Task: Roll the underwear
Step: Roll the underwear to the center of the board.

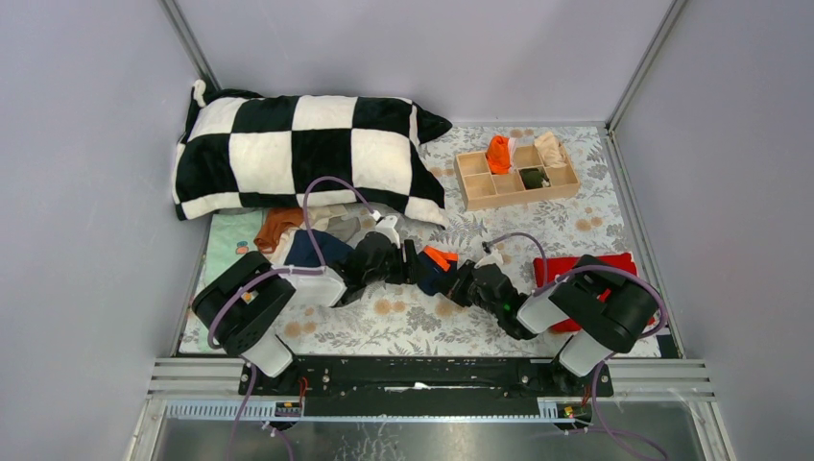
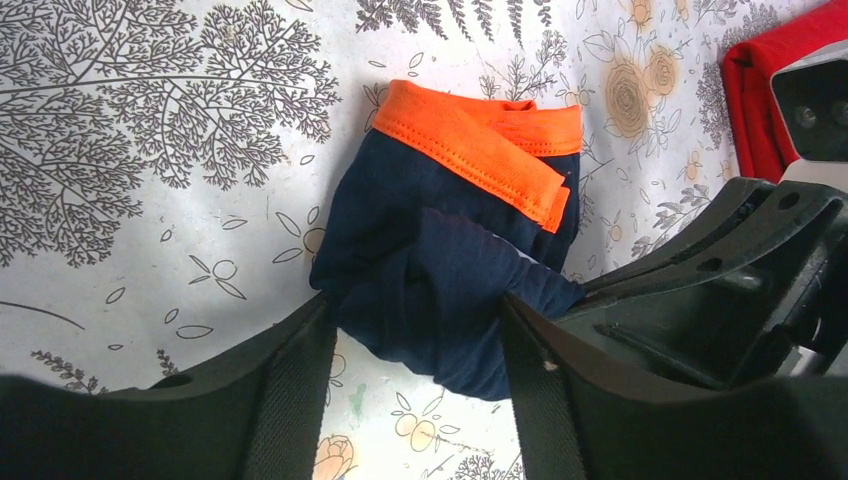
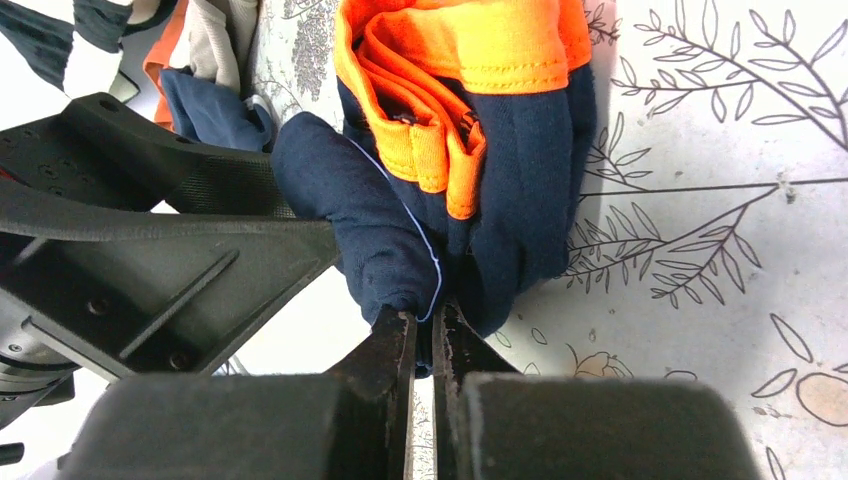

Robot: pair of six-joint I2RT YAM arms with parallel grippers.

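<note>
- Underwear being worked: navy briefs [image 1: 437,264] with an orange waistband [image 2: 470,145], lying mid-table on the floral tablecloth [image 1: 403,322], right between the two arms.
- Left gripper [image 2: 415,310] is straddling the near navy fold. Its jaws are standing wide with the pads touching cloth on both sides, and they are still closing on the bundle.
- Right gripper [image 3: 422,315] is coming in from the right, jaws almost together and pinching a thin edge of the same navy fold.
- Key relation: both sets of jaws are sitting at the near edge of the briefs, while the waistband is lying ahead of them on the far side and running roughly left to right.
- Judgement: any rolling is likely going away from the arms toward that band, with the roll axis lying across the table.
- Neither arm is nearer, since both are touching the cloth.
- Red cloth [image 1: 552,269] is lying just beside the right arm, apart from the briefs.
- Loose pile [image 1: 283,229] of more underwear is waiting behind the left arm, at the foot of the checked pillow [image 1: 298,154].
- Wooden tray [image 1: 463,178] is sitting far right, and an orange piece [image 1: 497,154] is standing in one back compartment. Other compartments are holding pale and dark bundles, too small to name.
</note>
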